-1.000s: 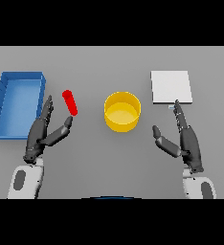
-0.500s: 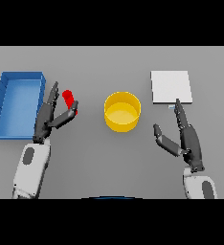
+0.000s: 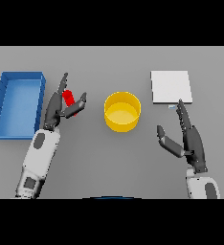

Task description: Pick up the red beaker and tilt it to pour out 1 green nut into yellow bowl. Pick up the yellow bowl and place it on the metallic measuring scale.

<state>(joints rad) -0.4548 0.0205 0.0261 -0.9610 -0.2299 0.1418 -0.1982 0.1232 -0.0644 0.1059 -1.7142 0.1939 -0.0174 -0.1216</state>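
The red beaker [image 3: 69, 98] is a slim red tube standing upright on the table, left of the yellow bowl [image 3: 122, 111]. My left hand [image 3: 57, 106] has reached it: the straight fingers lie along its left side and the thumb stands on its right, so the beaker sits in the gap. The hand hides the beaker's lower part. The bowl is round and looks empty. No green nut shows. The metallic measuring scale [image 3: 171, 86] is a pale square plate at the back right. My right hand [image 3: 189, 139] hovers open just in front of the scale, apart from the bowl.
A blue open tray [image 3: 18, 103] stands at the far left, close beside my left hand. Grey table [image 3: 114, 162] stretches between the two arms in front of the bowl.
My left arm has stretched forward and the hand has moved up around the red beaker. The right hand has stayed about where it was.
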